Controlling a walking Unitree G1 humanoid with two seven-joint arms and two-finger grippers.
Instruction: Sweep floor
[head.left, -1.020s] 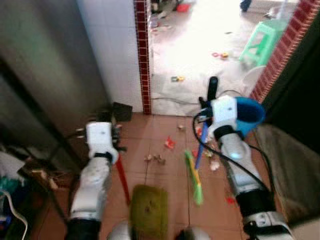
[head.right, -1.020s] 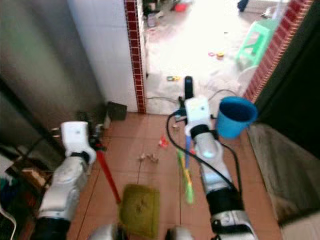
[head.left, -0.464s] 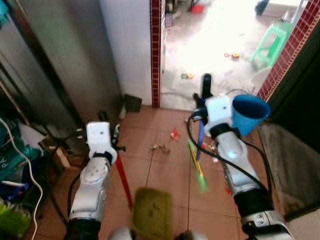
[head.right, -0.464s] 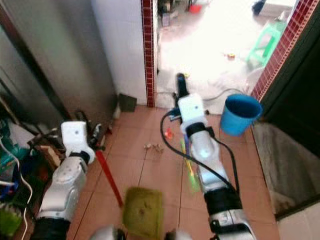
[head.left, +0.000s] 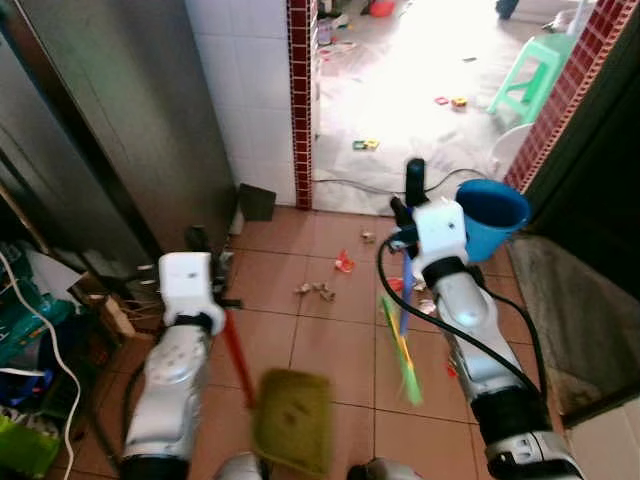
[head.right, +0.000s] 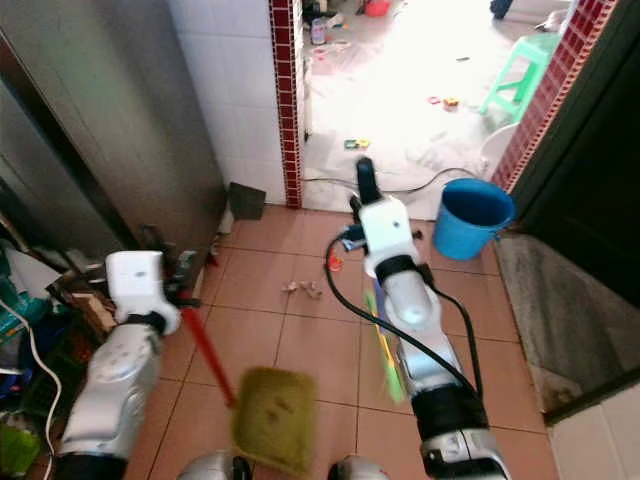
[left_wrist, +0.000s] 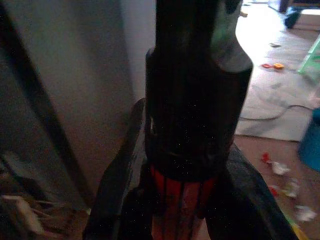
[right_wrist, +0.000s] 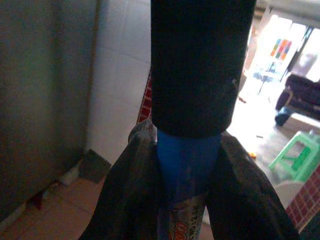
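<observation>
My left gripper (head.left: 203, 250) is shut on the red handle (head.left: 237, 355) of an olive-green dustpan (head.left: 292, 420), which hangs low in front of me. In the left wrist view the fingers (left_wrist: 122, 190) clamp the red handle (left_wrist: 182, 200) just below its black cap. My right gripper (head.left: 410, 215) is shut on the blue handle (head.left: 405, 295) of a broom with green bristles (head.left: 405, 355) angled down to the tiles. The right wrist view shows that blue handle (right_wrist: 187, 160) pinched between the fingers (right_wrist: 125, 195). Small scraps (head.left: 318, 291) and a red scrap (head.left: 344, 265) lie on the tiles ahead.
A blue bucket (head.left: 490, 215) stands to the right of the broom. A steel cabinet (head.left: 120, 120) and clutter (head.left: 40, 320) line the left side. A tiled pillar (head.left: 298, 100) edges a doorway onto a bright floor with a green stool (head.left: 525, 80), a cable (head.left: 350, 185) and litter.
The whole picture has shifted, so the camera moved. Both grippers keep their hold on the dustpan and the broom. The broom's bristles lean a little further right.
</observation>
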